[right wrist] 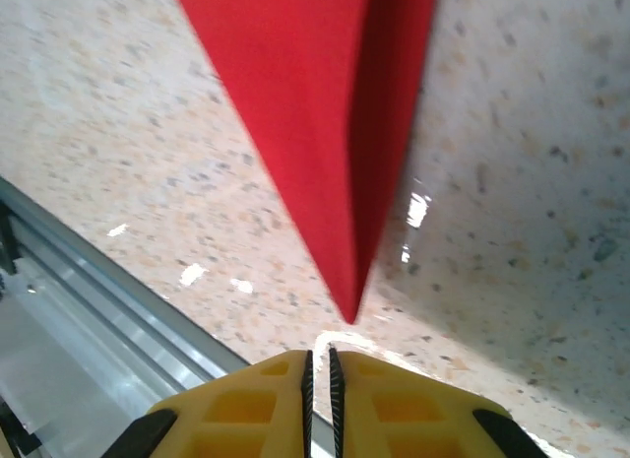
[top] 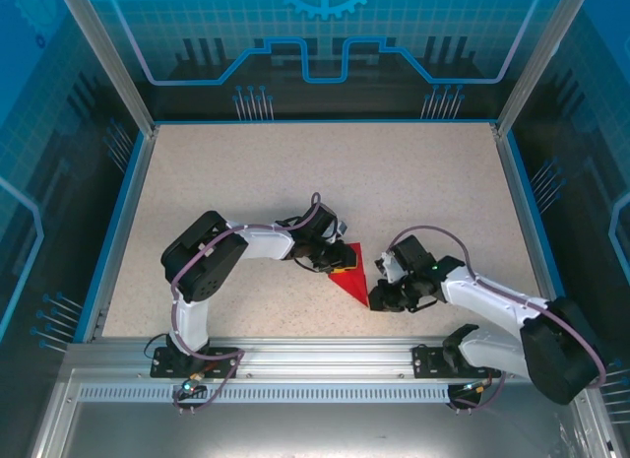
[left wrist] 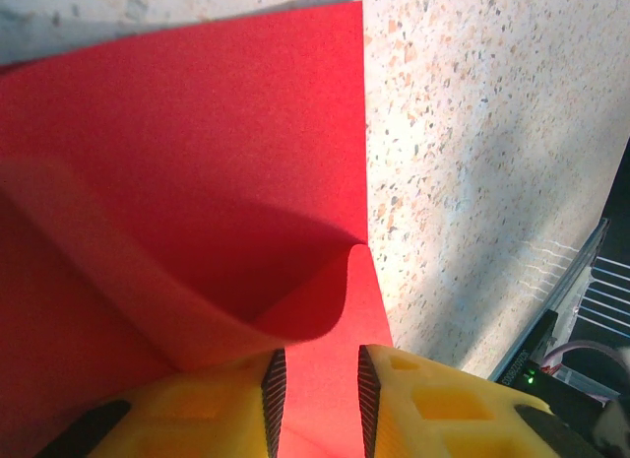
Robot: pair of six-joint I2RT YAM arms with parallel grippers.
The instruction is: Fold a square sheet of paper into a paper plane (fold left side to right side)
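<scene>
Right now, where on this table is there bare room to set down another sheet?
The far half of the speckled beige tabletop, bordered by the blue rim, is bare. Crowded: the near middle, where the left tool and right tool flank the bright red folded paper.

Place: I am looking in on a robotics lab cell, a purpose-built test enclosure rather than a home or shop.
Enclosure: bare aluminium posts are framing the bench, and blue printed panels with a gear-and-circuit motif are walling it in.
Bench: a speckled tabletop with a blue rim is sitting inside that frame.
Mounting: a slotted aluminium rail is running along the near edge and carrying two bolted arm bases.
</scene>
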